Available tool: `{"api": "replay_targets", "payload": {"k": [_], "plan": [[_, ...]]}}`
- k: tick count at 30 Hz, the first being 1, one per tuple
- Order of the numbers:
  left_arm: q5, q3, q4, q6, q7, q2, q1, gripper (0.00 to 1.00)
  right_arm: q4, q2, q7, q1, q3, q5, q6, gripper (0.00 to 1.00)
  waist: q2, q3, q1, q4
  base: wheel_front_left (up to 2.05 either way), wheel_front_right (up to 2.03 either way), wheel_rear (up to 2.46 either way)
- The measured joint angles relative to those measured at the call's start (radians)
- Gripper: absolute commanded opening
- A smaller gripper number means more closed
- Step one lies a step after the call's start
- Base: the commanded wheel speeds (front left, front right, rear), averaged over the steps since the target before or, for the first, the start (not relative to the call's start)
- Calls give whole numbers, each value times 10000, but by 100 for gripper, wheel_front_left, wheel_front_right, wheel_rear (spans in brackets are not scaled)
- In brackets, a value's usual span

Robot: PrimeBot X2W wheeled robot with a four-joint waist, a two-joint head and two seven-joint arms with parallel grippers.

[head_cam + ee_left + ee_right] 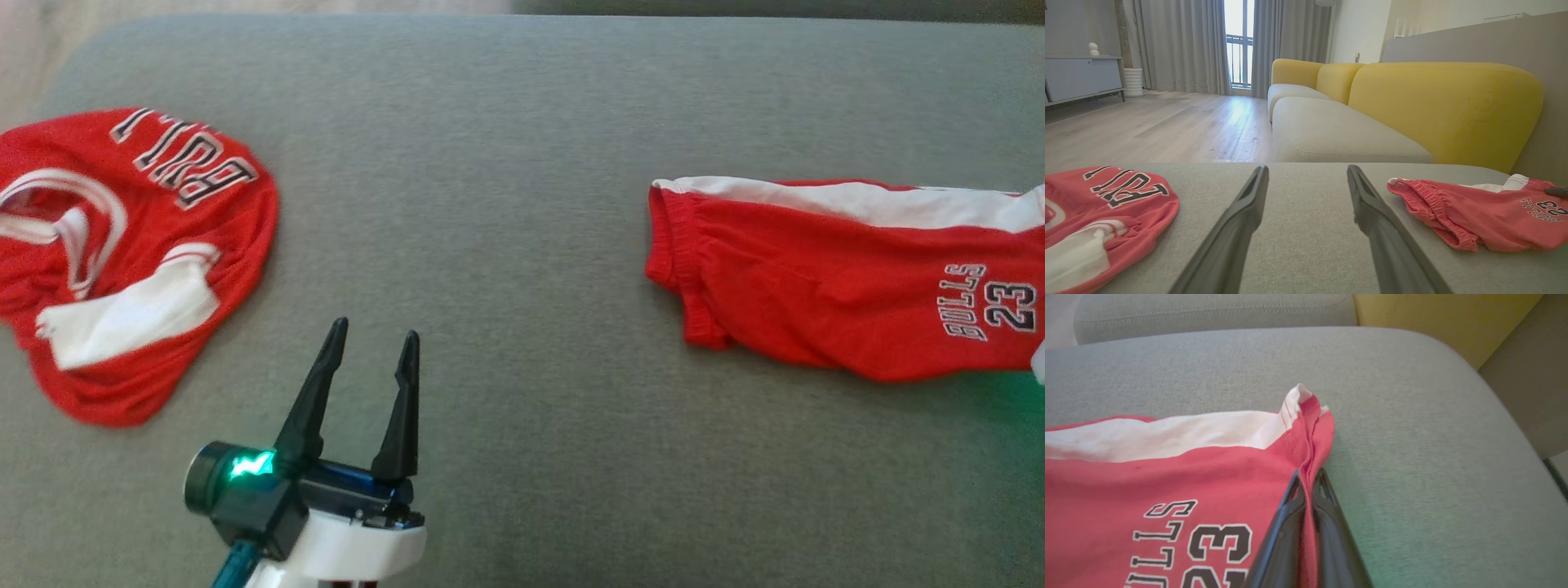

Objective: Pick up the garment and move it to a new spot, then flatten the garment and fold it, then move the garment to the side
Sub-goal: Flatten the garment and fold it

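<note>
Red "BULLS 23" shorts (pixel 816 278) in right end effector (pixel 1309 476)

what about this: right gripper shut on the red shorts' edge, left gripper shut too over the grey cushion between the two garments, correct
No: the left gripper is open, fingers apart, as the left wrist view shows. The rest holds: right gripper shut on the red shorts at their edge, left one over the grey cushion between them and the red jersey.
</note>
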Motion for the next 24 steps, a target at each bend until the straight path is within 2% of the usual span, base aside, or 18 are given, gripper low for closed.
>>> {"api": "replay_targets", "payload": {"k": [5, 10, 17, 24], "plan": [[71, 115, 12, -4, 0, 0, -1, 100, -485, 86, -27, -34, -42, -130, 0, 0, 0, -115, 0, -572, 0, 0, 0], [165, 96, 59, -46, 0, 0, 5, 100, -1051, 500, -234, -125, 412, -71, 0, 0, 0, -439, -1, -727, 0, 0, 0], [278, 90, 155, 12, 0, 0, 32, 100, -2052, 993, -293, -355, 1511, 128, 0, 0, 0, -748, -1, -447, 0, 0, 0], [272, -173, 305, 79, 0, 2, 54, 100, -2497, 1657, -107, -547, 3160, 458, 0, 0, 0, -1008, -1, -33, 0, 0, 0]]}}
